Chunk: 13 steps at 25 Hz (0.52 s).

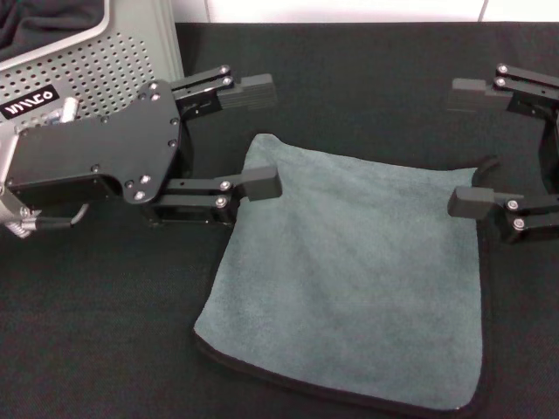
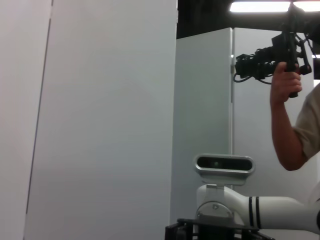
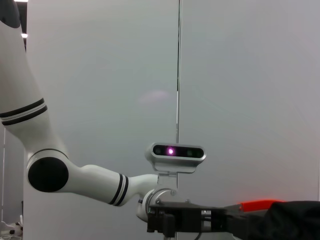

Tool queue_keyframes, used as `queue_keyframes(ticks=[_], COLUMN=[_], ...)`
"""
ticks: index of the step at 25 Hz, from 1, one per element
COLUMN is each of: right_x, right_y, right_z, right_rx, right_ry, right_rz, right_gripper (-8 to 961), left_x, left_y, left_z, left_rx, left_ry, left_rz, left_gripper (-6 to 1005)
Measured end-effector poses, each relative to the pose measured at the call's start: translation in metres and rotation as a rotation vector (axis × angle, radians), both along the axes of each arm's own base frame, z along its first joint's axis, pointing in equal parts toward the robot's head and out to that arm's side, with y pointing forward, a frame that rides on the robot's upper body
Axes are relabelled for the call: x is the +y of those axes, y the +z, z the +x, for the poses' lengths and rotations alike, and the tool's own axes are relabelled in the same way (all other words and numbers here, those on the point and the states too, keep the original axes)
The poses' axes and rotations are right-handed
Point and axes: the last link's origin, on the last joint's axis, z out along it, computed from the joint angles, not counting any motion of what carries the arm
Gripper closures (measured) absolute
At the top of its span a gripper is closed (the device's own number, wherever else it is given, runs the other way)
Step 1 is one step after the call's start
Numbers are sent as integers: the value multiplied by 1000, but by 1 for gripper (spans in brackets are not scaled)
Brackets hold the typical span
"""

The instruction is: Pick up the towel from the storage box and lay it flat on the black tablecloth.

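I see the towel [image 1: 349, 275] spread nearly flat on the black tablecloth [image 1: 96, 332], grey-green side up, its far right corner a little curled. My left gripper [image 1: 258, 135] sits spread wide at its far left corner — one finger over the cloth — and my right gripper [image 1: 467, 144] spread at the far right corner. The box [image 1: 96, 65] stands beyond the towel's left side.

Lit evenly from overhead; cast soft shadows beside the towel [image 1: 349, 279]; glared from ceiling panel [image 2: 272, 6]; blurred slightly throughout.
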Motion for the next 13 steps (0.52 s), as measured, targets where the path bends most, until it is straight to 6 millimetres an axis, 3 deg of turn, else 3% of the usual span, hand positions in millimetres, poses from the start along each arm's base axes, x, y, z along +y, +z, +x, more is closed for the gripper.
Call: queue_keyframes(ticks=[13], right_x=[10], right_y=[-5], right_z=[-4], right_rx=[-5], right_ry=[-2], right_rz=[-1], right_gripper=[67], left_x=[8], left_y=[7], left_z=[16], left_rx=[29], left_ry=[-22], left_rz=[-28], left_gripper=[137])
